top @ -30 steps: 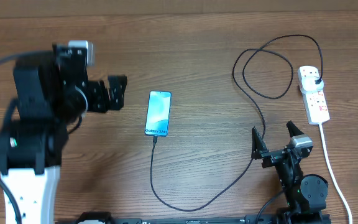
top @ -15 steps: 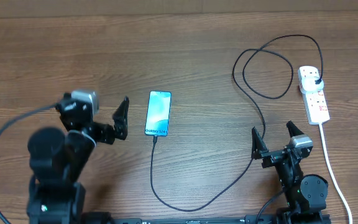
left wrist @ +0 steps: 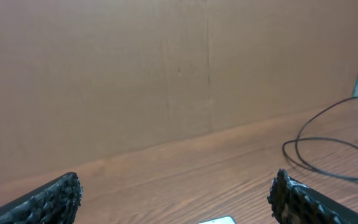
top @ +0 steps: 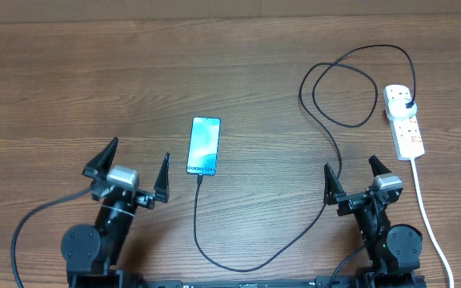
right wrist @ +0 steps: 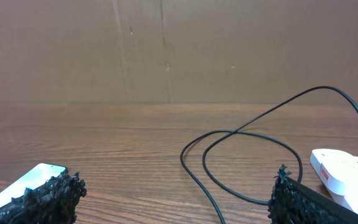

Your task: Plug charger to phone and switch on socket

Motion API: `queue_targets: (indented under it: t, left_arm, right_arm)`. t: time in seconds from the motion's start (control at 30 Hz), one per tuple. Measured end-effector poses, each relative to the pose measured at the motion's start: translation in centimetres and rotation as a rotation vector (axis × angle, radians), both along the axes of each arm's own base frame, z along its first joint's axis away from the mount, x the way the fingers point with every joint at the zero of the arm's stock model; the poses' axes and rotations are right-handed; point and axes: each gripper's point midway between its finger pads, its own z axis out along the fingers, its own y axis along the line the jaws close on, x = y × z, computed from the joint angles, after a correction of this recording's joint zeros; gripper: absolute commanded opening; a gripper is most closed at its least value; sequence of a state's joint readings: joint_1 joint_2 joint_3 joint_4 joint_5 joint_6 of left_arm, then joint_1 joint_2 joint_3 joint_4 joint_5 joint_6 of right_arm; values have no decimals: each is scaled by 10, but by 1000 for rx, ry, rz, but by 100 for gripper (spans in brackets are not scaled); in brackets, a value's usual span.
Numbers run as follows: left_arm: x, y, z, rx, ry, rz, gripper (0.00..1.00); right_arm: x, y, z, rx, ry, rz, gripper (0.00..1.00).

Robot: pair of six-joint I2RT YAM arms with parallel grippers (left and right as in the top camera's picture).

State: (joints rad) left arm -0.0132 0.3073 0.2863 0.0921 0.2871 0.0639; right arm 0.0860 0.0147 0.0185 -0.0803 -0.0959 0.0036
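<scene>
The phone [top: 203, 145] lies flat mid-table, blue screen up. The black charger cable [top: 256, 260] runs from the phone's near end, loops forward and right, then curls to a black plug [top: 407, 106] seated in the white socket strip [top: 403, 122] at the far right. My left gripper [top: 134, 166] is open and empty, raised at the front left of the phone. My right gripper [top: 350, 178] is open and empty at the front right, near the cable. The right wrist view shows the phone's corner [right wrist: 27, 182], the cable loop [right wrist: 241, 146] and the socket [right wrist: 347, 175].
The socket's thick white cord [top: 428, 222] runs down the right edge towards the front. A brown cardboard wall [right wrist: 179, 50] stands at the back of the table. The left arm's cable [top: 30, 232] curves at the front left.
My left arm has drawn back and down from beside the phone to a raised pose at the front left, jaws open. The right arm, phone and cable have not moved.
</scene>
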Motion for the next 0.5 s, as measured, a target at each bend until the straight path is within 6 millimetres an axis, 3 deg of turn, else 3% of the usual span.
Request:
queue_targets:
  t: [0.27,0.5]
  left_arm:
    - [-13,0,-9,84,-88,9,100]
    - [-16,0,-32,124,-136,15,100]
  right_arm:
    - [0,0,0,0,0,0,100]
    - [0,0,0,0,0,0,100]
